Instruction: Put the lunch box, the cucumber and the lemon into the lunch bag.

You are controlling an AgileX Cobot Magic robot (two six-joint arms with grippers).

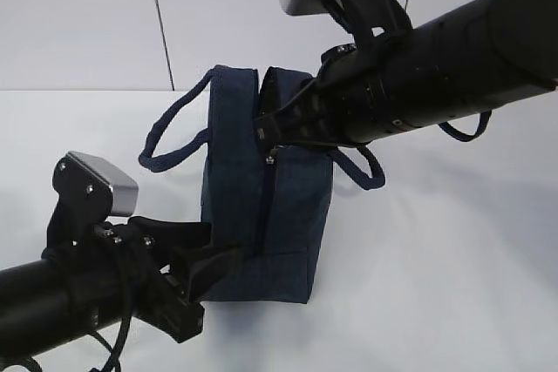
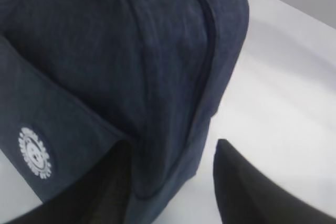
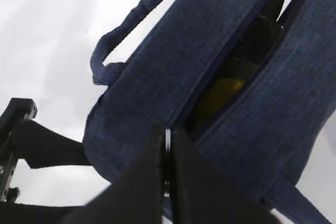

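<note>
Upright on the bench (image 1: 453,241), the lunch bag (image 1: 266,215) is steadied low by the left hand (image 1: 205,272), fingers spread astride its corner. Right hand (image 3: 167,182), pressed together, pinches something thin, apparently the zipper pull; the lemon (image 3: 220,95) shows inside.

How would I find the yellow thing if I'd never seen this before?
Look for the dark blue lunch bag standing on the white table. In the right wrist view its top is parted, and down in that dark gap sits the lemon. It is the only bright yellow thing around; everything near it is navy fabric or black robot arm.
</note>
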